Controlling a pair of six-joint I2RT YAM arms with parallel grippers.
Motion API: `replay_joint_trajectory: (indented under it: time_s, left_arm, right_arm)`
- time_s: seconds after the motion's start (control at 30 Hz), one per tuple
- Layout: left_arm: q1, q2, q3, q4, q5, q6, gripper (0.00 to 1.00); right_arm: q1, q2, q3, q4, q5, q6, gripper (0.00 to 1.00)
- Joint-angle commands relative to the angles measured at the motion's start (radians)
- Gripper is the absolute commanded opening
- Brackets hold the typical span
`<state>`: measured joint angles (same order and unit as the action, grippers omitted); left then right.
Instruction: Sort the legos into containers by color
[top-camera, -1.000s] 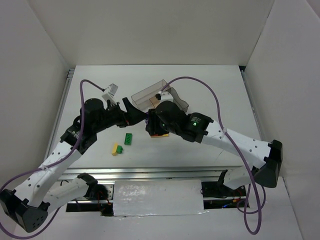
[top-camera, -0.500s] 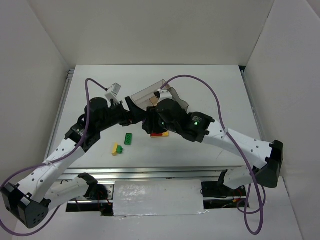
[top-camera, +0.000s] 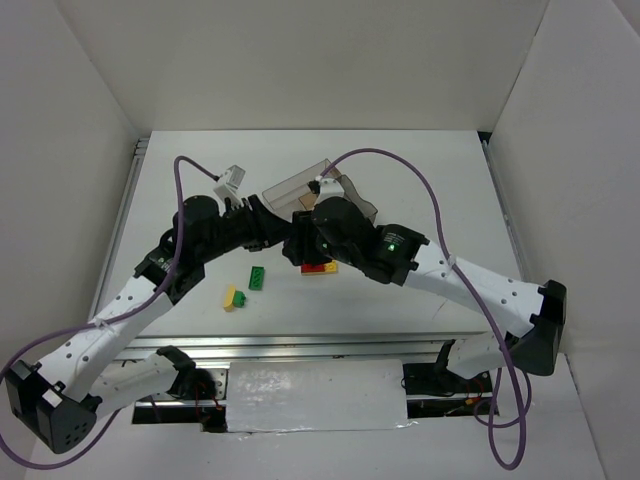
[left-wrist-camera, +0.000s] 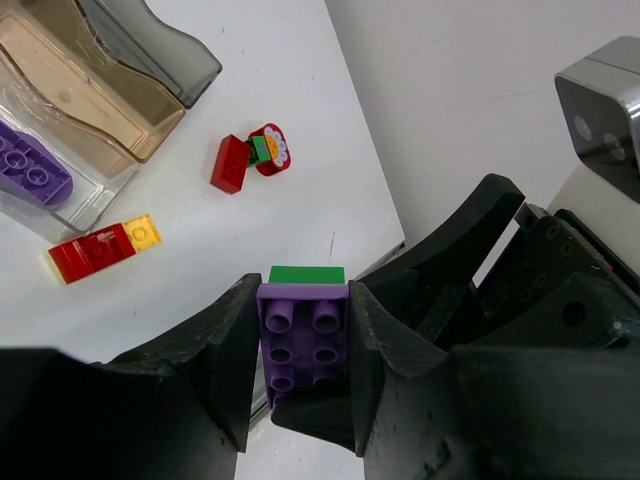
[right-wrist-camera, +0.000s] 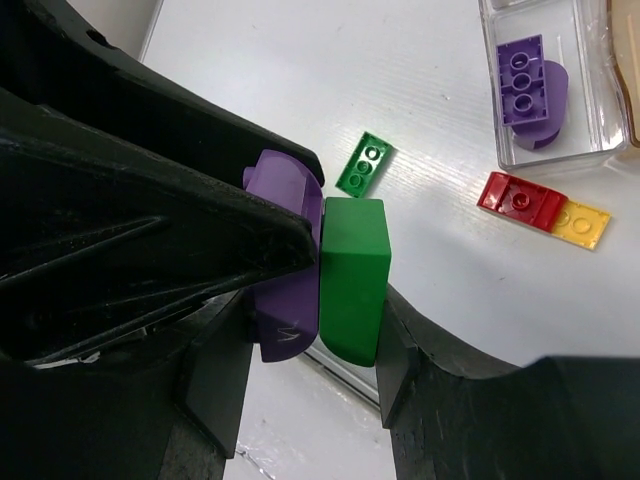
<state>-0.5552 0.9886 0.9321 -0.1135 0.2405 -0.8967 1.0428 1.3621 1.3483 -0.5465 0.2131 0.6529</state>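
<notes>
Above the table's middle, both grippers meet on one joined pair of legos. The purple brick (left-wrist-camera: 303, 335) sits squeezed between the jaws of my left gripper (left-wrist-camera: 303, 350), which is shut on it, with the green brick (left-wrist-camera: 306, 274) stuck on its far end. My right gripper (right-wrist-camera: 315, 330) is shut around the same pair, one finger on the green brick (right-wrist-camera: 352, 275) and the other by the purple brick (right-wrist-camera: 290, 270). The containers (top-camera: 300, 185) stand just behind. Their clear compartment (right-wrist-camera: 592, 120) holds purple bricks (right-wrist-camera: 522, 80).
A red and yellow pair (top-camera: 318, 267) lies under the right arm. A flat green brick (top-camera: 258, 278) and a yellow brick (top-camera: 232, 297) lie left of centre. A red brick (left-wrist-camera: 232, 163) and a small flower piece (left-wrist-camera: 267, 150) lie beside the smoky-grey compartment (left-wrist-camera: 150, 40).
My left gripper has moved right toward the right gripper and shut on the purple brick. The right arm has barely shifted, still holding the pair.
</notes>
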Motion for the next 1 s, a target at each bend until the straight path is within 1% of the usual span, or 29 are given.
replay_joint_trajectory:
  time_s: [0.0, 0.07, 0.1, 0.2, 0.23, 0.27, 0.3, 0.33, 0.37, 0.4, 0.43, 0.47, 0.5, 0.53, 0.6, 0.7, 0.77, 0.83, 0.97]
  left_arm:
    - [-0.014, -0.008, -0.003, 0.081, 0.042, -0.004, 0.0]
    - [-0.014, -0.022, -0.012, 0.089, 0.028, 0.004, 0.0]
    - [-0.012, -0.039, -0.018, 0.09, 0.019, 0.013, 0.0]
    - [-0.012, -0.071, -0.013, 0.078, 0.003, 0.059, 0.0]
    - [-0.012, -0.079, -0.01, 0.074, 0.003, 0.073, 0.0]
    - [-0.011, -0.087, -0.01, 0.077, 0.008, 0.085, 0.0]
    - [-0.011, -0.102, -0.016, 0.09, 0.023, 0.114, 0.0]
    - [-0.011, -0.111, -0.025, 0.103, 0.057, 0.13, 0.0]
    - [-0.008, -0.123, -0.033, 0.145, 0.083, 0.154, 0.0]
    - [-0.008, -0.13, -0.039, 0.168, 0.115, 0.166, 0.0]
    - [-0.006, -0.136, -0.058, 0.196, 0.191, 0.177, 0.0]
    - [-0.006, -0.143, -0.065, 0.224, 0.229, 0.183, 0.0]
    - [-0.005, -0.145, -0.079, 0.271, 0.261, 0.185, 0.0]
    - [-0.005, -0.143, -0.084, 0.293, 0.326, 0.186, 0.0]
    - [-0.005, -0.133, -0.091, 0.331, 0.361, 0.179, 0.0]
    - [-0.005, -0.122, -0.107, 0.372, 0.379, 0.154, 0.0]
    - [-0.005, -0.12, -0.119, 0.417, 0.423, 0.133, 0.0]
    - [-0.005, -0.122, -0.137, 0.486, 0.457, 0.113, 0.0]
    - [-0.006, -0.126, -0.136, 0.503, 0.485, 0.108, 0.0]
  right_arm:
    - [0.005, 0.017, 0.028, 0.085, 0.003, -0.006, 0.42]
    - [0.006, -0.003, 0.002, 0.105, -0.007, -0.009, 0.71]
    - [0.006, -0.03, -0.03, 0.117, -0.011, -0.019, 0.99]
    - [-0.012, -0.099, -0.109, 0.143, -0.041, -0.048, 1.0]
    - [-0.054, -0.165, -0.139, 0.161, -0.073, -0.071, 1.0]
    - [-0.081, -0.207, -0.219, 0.213, -0.196, -0.09, 1.0]
    - [-0.114, -0.249, -0.265, 0.252, -0.286, -0.104, 1.0]
    - [-0.192, -0.344, -0.356, 0.345, -0.376, -0.119, 1.0]
    - [-0.229, -0.391, -0.398, 0.402, -0.561, -0.121, 1.0]
    - [-0.265, -0.467, -0.437, 0.448, -0.643, -0.122, 1.0]
    - [-0.309, -0.494, -0.489, 0.524, -0.709, -0.124, 1.0]
    - [-0.32, -0.518, -0.503, 0.543, -0.803, -0.128, 1.0]
    - [-0.323, -0.54, -0.509, 0.565, -0.834, -0.131, 1.0]
    - [-0.325, -0.54, -0.514, 0.6, -0.862, -0.134, 1.0]
    - [-0.326, -0.526, -0.514, 0.638, -0.943, -0.113, 0.99]
    - [-0.325, -0.505, -0.523, 0.726, -0.968, -0.073, 0.99]
    - [-0.326, -0.491, -0.523, 0.749, -0.962, -0.07, 0.98]
    - [-0.326, -0.459, -0.499, 0.724, -0.937, -0.088, 0.94]
    - [-0.325, -0.422, -0.471, 0.698, -0.913, -0.11, 0.89]
